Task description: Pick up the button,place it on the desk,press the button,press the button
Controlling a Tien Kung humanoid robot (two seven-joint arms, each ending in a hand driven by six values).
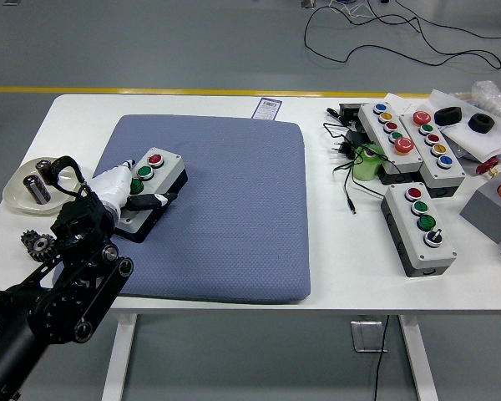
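White table point(334, 276), blue mat point(225, 209), grey floor point(150, 42).
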